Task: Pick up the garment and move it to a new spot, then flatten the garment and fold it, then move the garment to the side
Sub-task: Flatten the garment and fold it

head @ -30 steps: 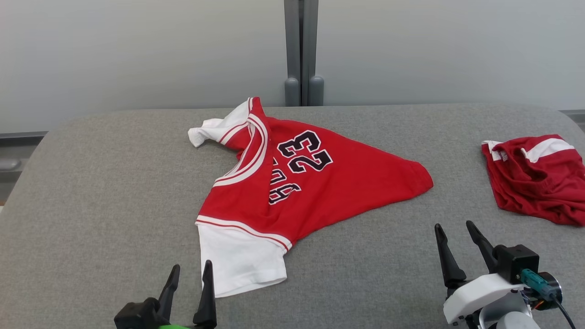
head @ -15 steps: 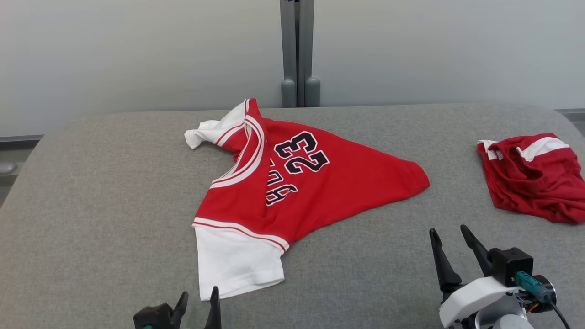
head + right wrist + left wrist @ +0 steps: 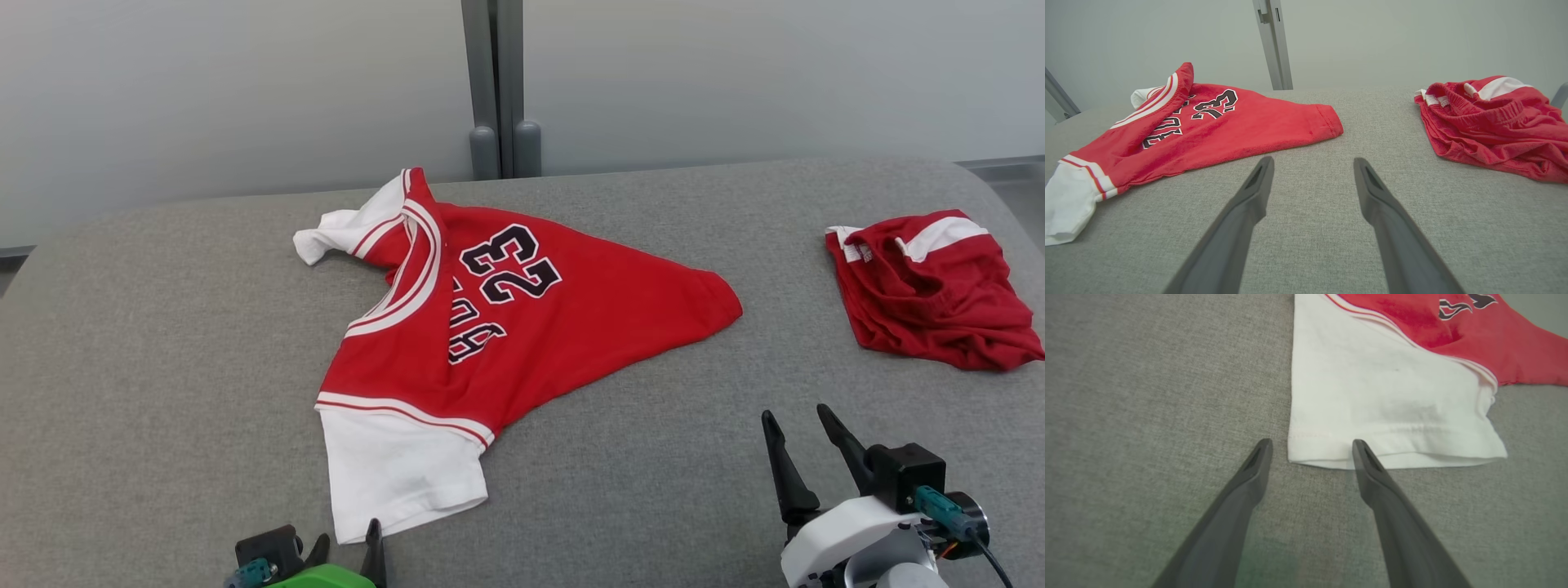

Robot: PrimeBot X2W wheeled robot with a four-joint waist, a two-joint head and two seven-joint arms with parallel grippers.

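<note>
Jaws on both grippers are spread wide, holding nothing. The white-sleeved red cotton jersey [image 3: 522,327] with a black 23 lies rumpled on the grey felt tabletop [image 3: 163,327]; the left gripper [image 3: 1310,455] straddles its sleeve hem [image 3: 1327,457], the right gripper [image 3: 796,420] sits well clear of the jersey. I'd dip the left lower so one finger [image 3: 1380,490] slides under the hem before pinching

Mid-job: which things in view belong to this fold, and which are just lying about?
In the job: red jersey; left gripper, open at its white sleeve hem; right gripper, open over bare table.
Lying about: crumpled red shorts at the right; grey post behind.
</note>
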